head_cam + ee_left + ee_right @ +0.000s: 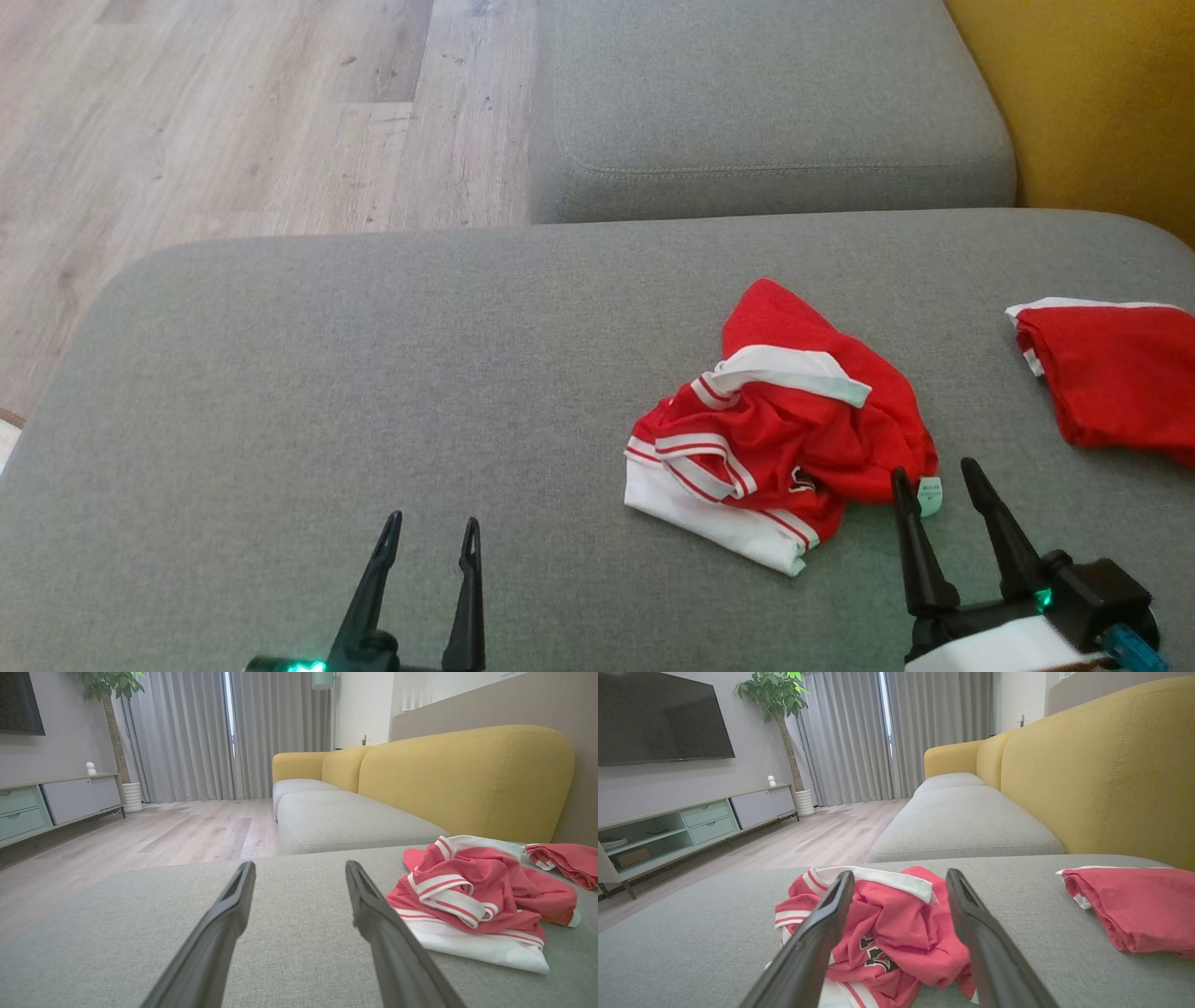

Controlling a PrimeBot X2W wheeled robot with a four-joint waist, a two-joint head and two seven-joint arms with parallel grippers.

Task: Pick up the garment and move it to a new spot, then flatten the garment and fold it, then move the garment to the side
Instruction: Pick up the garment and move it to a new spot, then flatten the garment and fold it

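Just ahead of the right gripper (934,469), the crumpled garment (784,429) lies on the grey cushion (373,373), white hem nearest, a red corner pointing away, too bunched for a clear long axis. Both arms reach forward low, fingers spread and empty. The left gripper (435,519) sits well to its left.

Garment (794,429): red w/ white trim & stripes, crumpled in a heap, white tag at edge, lay on grey cushion (327,392), right of centre.
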